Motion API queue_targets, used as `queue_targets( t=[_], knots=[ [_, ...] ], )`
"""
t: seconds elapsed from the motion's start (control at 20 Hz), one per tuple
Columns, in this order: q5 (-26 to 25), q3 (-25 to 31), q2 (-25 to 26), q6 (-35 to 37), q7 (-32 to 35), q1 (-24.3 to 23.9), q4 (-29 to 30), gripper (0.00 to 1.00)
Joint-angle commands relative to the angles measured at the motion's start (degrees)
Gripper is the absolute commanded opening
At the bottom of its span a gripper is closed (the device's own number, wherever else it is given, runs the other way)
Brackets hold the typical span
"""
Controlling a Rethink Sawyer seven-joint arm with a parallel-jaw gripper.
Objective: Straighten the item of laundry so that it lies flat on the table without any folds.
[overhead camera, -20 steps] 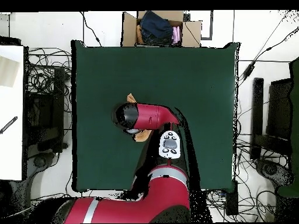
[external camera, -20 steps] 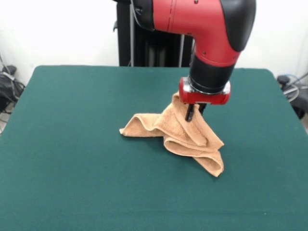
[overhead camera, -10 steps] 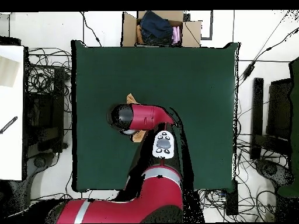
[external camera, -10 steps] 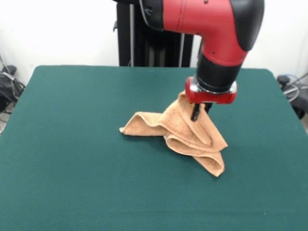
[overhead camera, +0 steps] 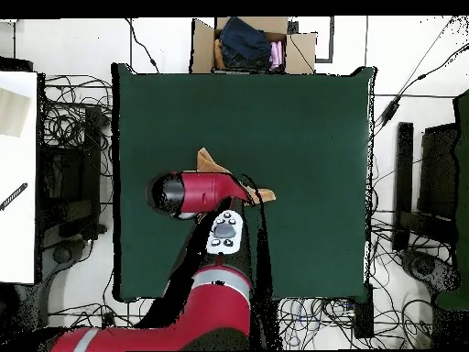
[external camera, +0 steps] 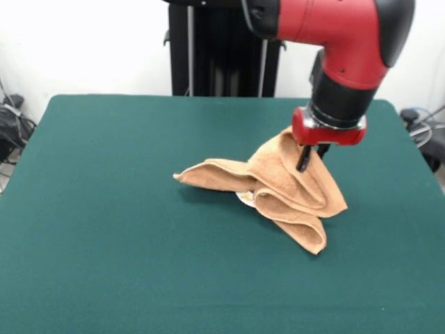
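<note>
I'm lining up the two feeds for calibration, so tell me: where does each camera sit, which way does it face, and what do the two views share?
Front view: sits across the table, facing the robot's pedestal; shows the red arm's end coming down from above, its gripper pinching a raised part of the towel.
Overhead view: sits above the table, looking straight down, robot base at the bottom; shows part of the arm reaching up the picture, covering most of the towel.
Shared: the green table, the tan towel and the arm, turned half round between views.
</note>
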Motion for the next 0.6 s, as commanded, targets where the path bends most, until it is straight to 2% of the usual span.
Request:
queue_targets(
  t=[0.05,0.6],
  knots=[
    [3.3,-0.7,0.5,-3.9,18.2,3.3,4.9,0.00],
    [5.8,-1.2,0.9,-6.1,18.7,5.0,6.6,0.00]
  ],
)
